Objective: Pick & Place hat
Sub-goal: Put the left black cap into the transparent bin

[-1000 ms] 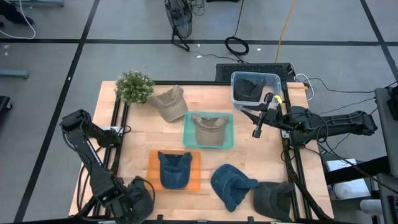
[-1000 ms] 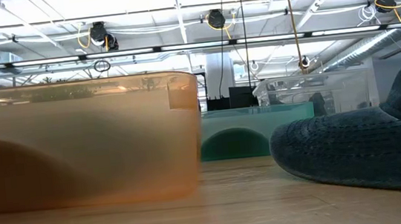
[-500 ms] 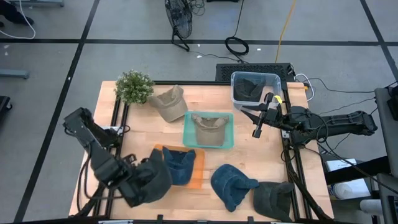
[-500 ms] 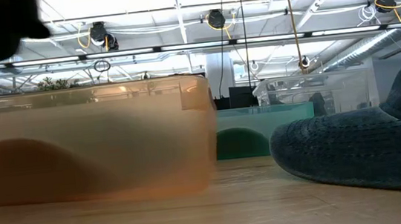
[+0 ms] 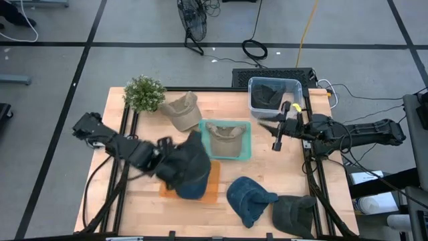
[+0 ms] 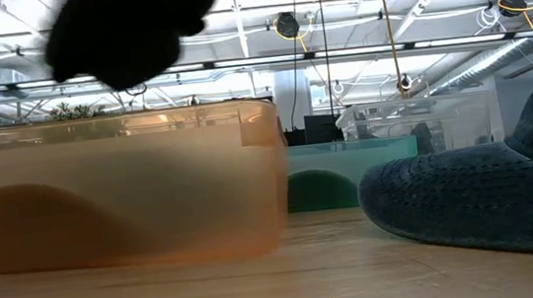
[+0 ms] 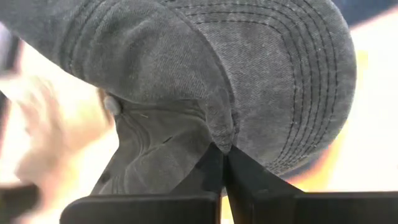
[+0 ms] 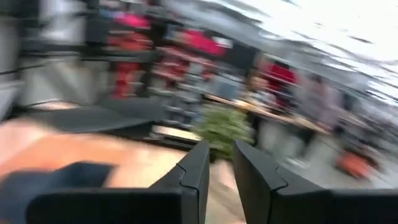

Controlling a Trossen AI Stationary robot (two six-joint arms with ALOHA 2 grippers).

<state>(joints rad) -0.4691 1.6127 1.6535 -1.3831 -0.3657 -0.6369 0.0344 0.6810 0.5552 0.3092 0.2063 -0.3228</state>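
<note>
My left gripper (image 5: 166, 155) is shut on a dark grey cap (image 5: 188, 161) and holds it in the air above the orange tray (image 5: 212, 182). A blue cap (image 5: 192, 190) lies in that tray. In the low view the grey cap (image 6: 125, 30) shows as a dark shape above the orange tray (image 6: 113, 195). My right gripper (image 5: 277, 140) waits in the air by the clear bin (image 5: 274, 84), its fingers a narrow gap apart (image 8: 221, 165). My left gripper pinches the grey cap between its two fingers at the brim's edge, where it meets the crown (image 7: 219, 134). The fingers (image 7: 239, 171) come from the table's left side. The cap is lifted clear and bulges out beyond the fingertips.
A teal tray (image 5: 202, 150) holds a beige cap (image 5: 224, 139). Another beige cap (image 5: 184, 110) lies beside a potted plant (image 5: 144, 92). A blue cap (image 5: 249, 199) and a dark cap (image 5: 294, 214) lie near the near right corner. The clear bin holds dark cloth (image 5: 267, 96).
My left arm has swung from the table's near left corner up and toward the middle, carrying the dark grey cap over the orange tray. The orange tray has shifted a little toward the right.
</note>
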